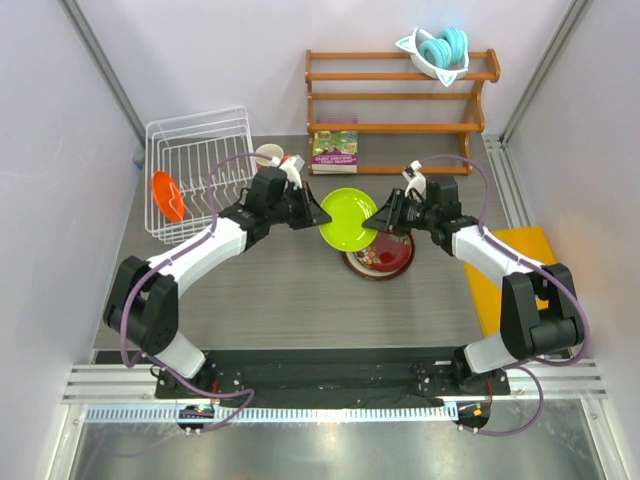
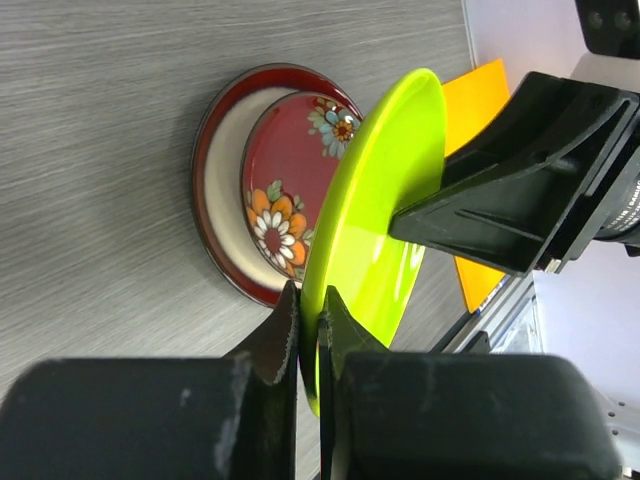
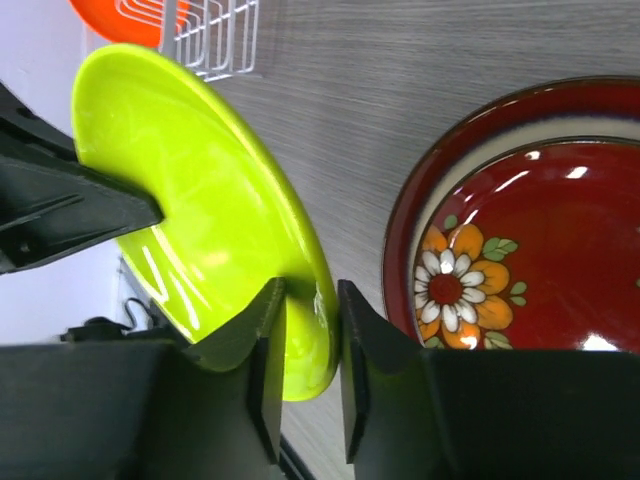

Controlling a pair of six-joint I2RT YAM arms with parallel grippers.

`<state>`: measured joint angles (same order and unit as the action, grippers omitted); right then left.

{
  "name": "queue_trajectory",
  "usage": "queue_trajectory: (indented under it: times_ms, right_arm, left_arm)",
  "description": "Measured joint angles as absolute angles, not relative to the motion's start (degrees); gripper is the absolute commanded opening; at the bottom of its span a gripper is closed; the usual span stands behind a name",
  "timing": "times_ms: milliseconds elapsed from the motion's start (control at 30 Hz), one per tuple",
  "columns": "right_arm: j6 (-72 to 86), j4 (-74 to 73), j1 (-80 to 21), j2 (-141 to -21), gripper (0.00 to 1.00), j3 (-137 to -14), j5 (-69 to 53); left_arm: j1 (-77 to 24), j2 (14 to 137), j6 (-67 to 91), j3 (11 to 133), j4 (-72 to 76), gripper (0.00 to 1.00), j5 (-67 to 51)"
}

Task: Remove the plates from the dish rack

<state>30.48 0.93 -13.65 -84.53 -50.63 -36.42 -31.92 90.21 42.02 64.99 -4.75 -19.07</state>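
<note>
The lime green plate [image 1: 348, 220] is hanging clear of the dish rack [image 1: 200, 150], off to the rack's right, held up by the left arm. The left gripper [image 2: 308, 310] is pinching the plate's rim on the side nearer the rack, with its jaws clamped tight on the edge, one on each face. The right gripper [image 3: 308, 300] is meeting the same plate at the rim farther from the rack. Its fingers [image 3: 260, 340] are closing on both faces with the green edge in the gap between them, but it is not yet gripping the plate. The plate is tilting, neither flat nor fully on edge. The dark red plate [image 1: 385, 258] is lying flat on the table [image 1: 270, 290], flowered face up, farther to the right of the rack than the green one and partly under it in the top view. The orange plate [image 1: 168, 195] is standing on edge inside the rack — at its left end, among the slot wires.
</note>
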Motion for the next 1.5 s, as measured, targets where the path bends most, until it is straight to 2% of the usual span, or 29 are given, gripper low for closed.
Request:
queue_trajectory:
  times_ms: [67,100,133,167,233,267,333,367,533,700,767,933,1133,1300,1400,1433,1500]
  right_arm:
    - [31.64,1.91,-13.08,-84.51,0.10,-50.30,-37.65]
    - [31.97,2.33,-12.84,-84.51,0.01,-50.19,-38.28]
    - [32.10,2.57,-12.67,-84.51,0.01,-50.17,-38.81]
    - [32.16,2.70,-12.58,-84.49,0.01,-50.17,-39.18]
    - [32.16,2.70,-12.47,-84.07,0.01,-50.15,-39.70]
    - [32.05,2.68,-12.56,-83.74,0.01,-50.15,-39.77]
    - [31.22,1.76,-13.21,-82.67,0.01,-50.13,-38.06]
    - [30.74,1.15,-13.45,-82.41,0.01,-50.13,-36.67]
    - [29.36,-4.23,-12.53,-81.17,0.01,-49.98,-29.93]
    - [27.90,-9.69,-8.75,-80.36,0.01,-49.98,-25.69]
    - [27.31,-11.79,-7.44,-80.38,0.01,-49.98,-24.60]
    - [26.41,-15.14,-6.33,-80.44,0.01,-49.93,-22.28]
    - [26.22,-16.51,-4.58,-82.85,0.01,-49.63,-21.71]
    - [26.22,-17.06,-3.64,-85.73,0.02,-49.36,-21.54]
    - [26.52,-16.71,-3.46,-87.22,0.12,-49.32,-22.72]
    - [26.63,-16.56,-3.46,-87.39,0.22,-49.32,-23.09]
    - [26.76,-16.34,-3.46,-87.44,0.31,-49.32,-23.64]
  left_arm:
    - [-31.51,90.28,41.98,64.88,-4.60,0.00,-19.03]
    - [-31.29,90.30,42.00,64.79,-4.58,0.01,-19.09]
    - [-31.11,90.30,42.04,64.77,-4.60,0.04,-19.11]
    - [-30.98,90.30,41.95,64.77,-4.64,0.20,-19.00]
    - [-30.70,90.39,41.89,64.75,-4.86,0.29,-18.81]
    - [-30.74,90.54,41.69,64.75,-5.19,0.39,-17.91]
    - [-31.00,91.05,41.32,64.75,-5.69,0.44,-16.67]
    - [-31.22,91.13,41.08,64.75,-6.11,0.52,-16.27]
    - [-32.58,91.02,37.85,66.39,-10.96,0.56,-11.00]
    - [-32.71,88.58,33.43,67.13,-16.32,0.65,0.82]
    - [-32.71,86.32,31.44,67.13,-18.04,0.78,6.28]
    - [-32.71,79.40,26.72,67.13,-20.47,0.99,21.02]
    - [-32.60,75.22,22.13,67.13,-21.74,1.00,34.94]
    - [-32.49,74.91,20.27,66.94,-22.68,0.99,42.06]
    - [-32.23,74.83,20.12,66.48,-23.07,1.00,44.12]
    - [-32.12,74.83,20.08,66.37,-23.11,0.99,44.56]
    - [-31.88,74.83,20.05,66.22,-23.31,0.99,45.21]
